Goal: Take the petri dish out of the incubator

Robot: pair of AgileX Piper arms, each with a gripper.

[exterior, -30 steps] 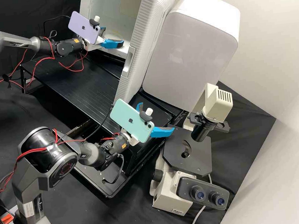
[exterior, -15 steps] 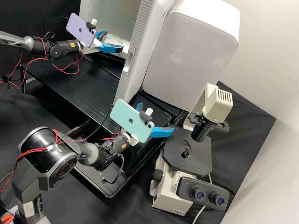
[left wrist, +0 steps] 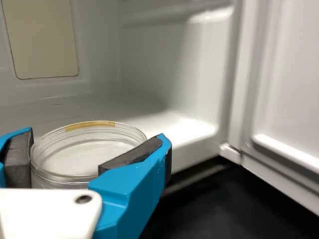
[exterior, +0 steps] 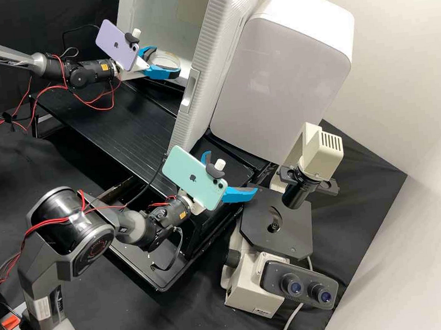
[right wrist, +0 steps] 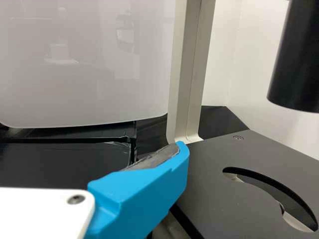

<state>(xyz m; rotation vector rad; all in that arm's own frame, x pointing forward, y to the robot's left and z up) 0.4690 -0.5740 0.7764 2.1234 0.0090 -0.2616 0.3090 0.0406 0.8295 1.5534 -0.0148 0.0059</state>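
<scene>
Left pincer (left wrist: 89, 149) clamped, wrist seemingly level.

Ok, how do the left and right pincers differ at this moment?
The left pincer is closed on the petri dish, while the right pincer is open and holds nothing. The left pincer sits at the open front of the incubator, while the right pincer is beside the microscope stage. Both share the same white-and-blue build.

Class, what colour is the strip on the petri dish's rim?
Yellow-orange strip, on the petri dish; clearest in the left wrist view.
</scene>
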